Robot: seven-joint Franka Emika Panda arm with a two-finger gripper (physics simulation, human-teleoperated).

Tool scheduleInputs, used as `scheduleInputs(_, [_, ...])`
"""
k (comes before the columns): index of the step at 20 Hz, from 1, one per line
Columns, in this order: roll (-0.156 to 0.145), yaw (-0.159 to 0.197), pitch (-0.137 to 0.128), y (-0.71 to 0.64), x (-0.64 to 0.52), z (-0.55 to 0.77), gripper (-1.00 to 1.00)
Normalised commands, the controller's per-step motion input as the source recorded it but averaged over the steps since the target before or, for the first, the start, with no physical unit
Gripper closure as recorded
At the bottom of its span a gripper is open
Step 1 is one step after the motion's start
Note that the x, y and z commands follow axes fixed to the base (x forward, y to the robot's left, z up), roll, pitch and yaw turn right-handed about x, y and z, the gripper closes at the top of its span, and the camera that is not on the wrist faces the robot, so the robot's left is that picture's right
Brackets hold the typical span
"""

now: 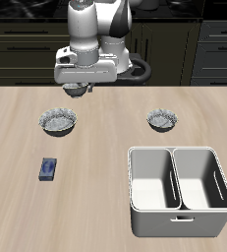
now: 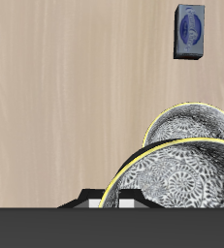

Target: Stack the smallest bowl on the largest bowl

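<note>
Pincer (image 1: 78,90) closed, as far as can be judged, on the rim of the smallest bowl (image 2: 176,184), held clear of the table (image 1: 100,197) and hanging off one edge only. Just beyond, nearer the table's front edge, the largest bowl (image 1: 59,121), resting upright and not yet under the load; from the wrist, seen partly hidden behind the held bowl. Chief risks, as a guess: a rim grip that thin letting the bowl swing or slip during travel; a release made too high or off centre, leaving the small bowl tipped on the broad crinkled rim rather than nested; a low approach nudging the big bowl along the smooth top. Less likely, a mix-up with the medium bowl (image 1: 163,120), set well apart across the table. Farther toward the front edge, a small blue box (image 1: 48,169), out of the path. Across from it, a white two-compartment caddy (image 1: 174,222), also well clear. Pale wood-grain surface, flat and bare between these things; dark cabinets (image 1: 17,49) behind the robot's base
</note>
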Motion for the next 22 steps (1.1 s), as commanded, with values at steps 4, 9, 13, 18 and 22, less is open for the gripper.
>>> scheduleInputs(4, [0.016,-0.039,0.018,-0.34,0.01,0.08,1.0])
scheduleInputs(9, [-0.022,-0.063,0.04,-0.44,0.06,0.04,1.0])
scheduleInputs(13, [-0.007,-0.014,0.005,-0.36,0.04,0.08,1.0])
scheduleInputs(18, [-0.003,0.027,0.003,-0.28,0.05,0.04,1.0])
scheduleInputs(22, [-0.022,0.026,-0.001,-0.11,0.07,-0.03,1.0])
